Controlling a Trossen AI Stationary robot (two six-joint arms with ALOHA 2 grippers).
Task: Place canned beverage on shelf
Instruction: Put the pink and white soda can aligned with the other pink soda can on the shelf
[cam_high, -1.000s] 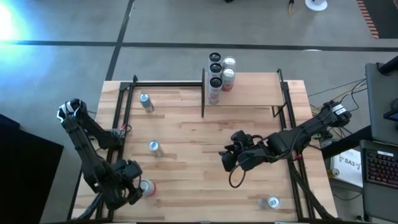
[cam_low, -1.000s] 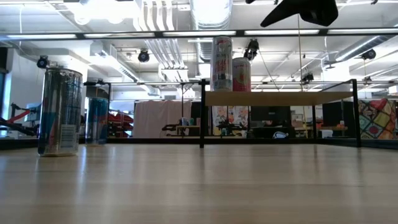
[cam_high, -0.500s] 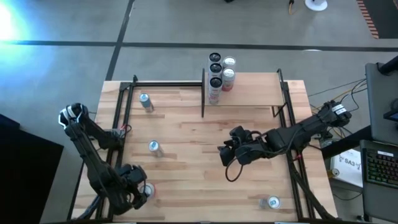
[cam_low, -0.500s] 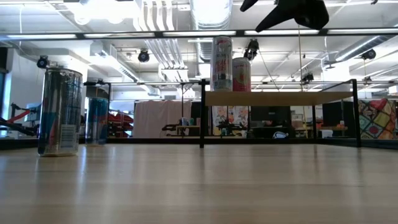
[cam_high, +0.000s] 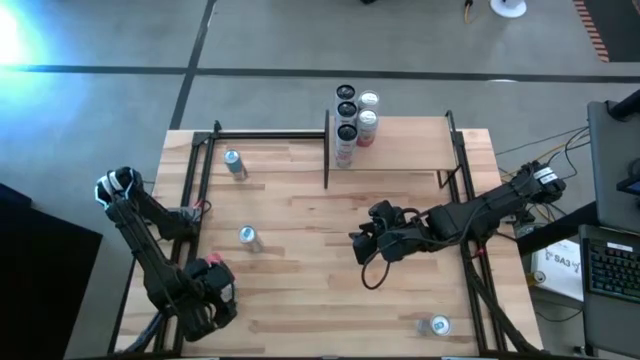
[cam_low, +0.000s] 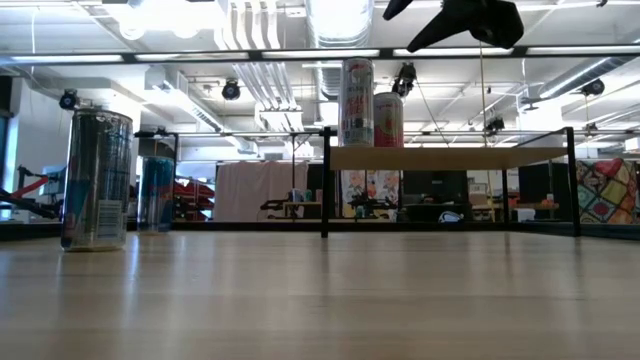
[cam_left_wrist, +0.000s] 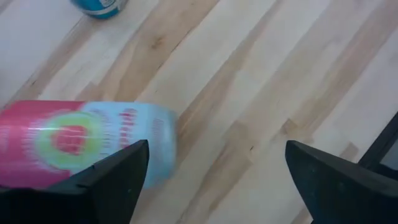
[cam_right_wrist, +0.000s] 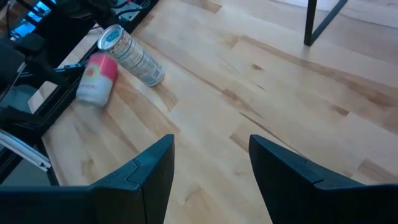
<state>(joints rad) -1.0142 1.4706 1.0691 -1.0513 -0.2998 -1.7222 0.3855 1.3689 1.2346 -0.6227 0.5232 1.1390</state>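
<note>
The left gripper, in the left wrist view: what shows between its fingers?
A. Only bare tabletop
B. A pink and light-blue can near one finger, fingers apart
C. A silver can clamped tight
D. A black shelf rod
B: the left gripper has its fingers spread, and the pink and light-blue can sits in the gap close to one finger, with bare wood across the rest of the gap.
</note>
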